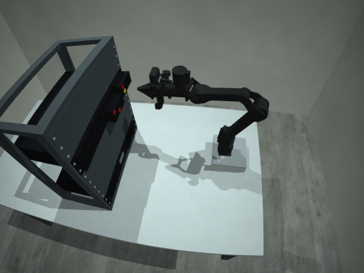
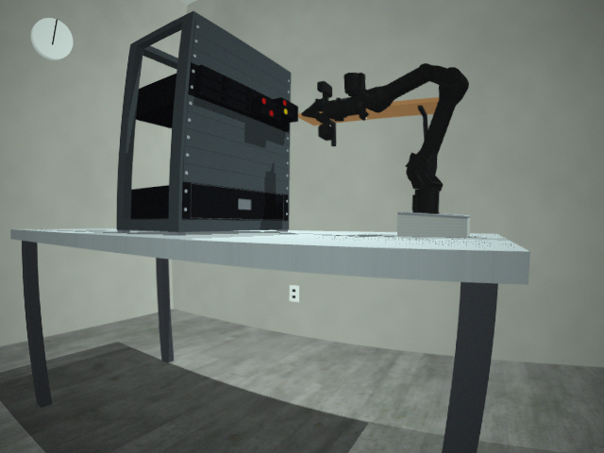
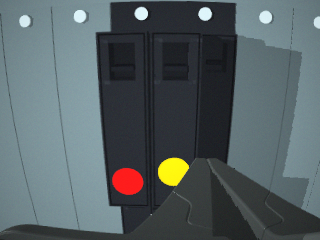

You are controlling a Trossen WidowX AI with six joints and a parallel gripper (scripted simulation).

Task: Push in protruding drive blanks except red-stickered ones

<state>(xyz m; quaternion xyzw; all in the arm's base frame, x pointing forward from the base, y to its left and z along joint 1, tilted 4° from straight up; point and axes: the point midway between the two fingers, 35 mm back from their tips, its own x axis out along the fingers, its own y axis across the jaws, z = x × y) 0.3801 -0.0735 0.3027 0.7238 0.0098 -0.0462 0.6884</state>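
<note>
The dark grey rack stands on the left of the table, its front facing my arm. Black drive blanks stick out of the front near the top. One has a yellow sticker, with a red-stickered blank beside it. Beside them, a protruding pair carries two red stickers. My gripper is shut and empty, level with the blanks and a short gap in front of them. In the wrist view its tip points just right of the yellow sticker; the red sticker is to the left. The side view shows the tip close to the yellow sticker.
A black unit fills the rack's bottom slot. My arm's base sits on a grey block at the table's right side. An orange wall shelf runs behind the arm.
</note>
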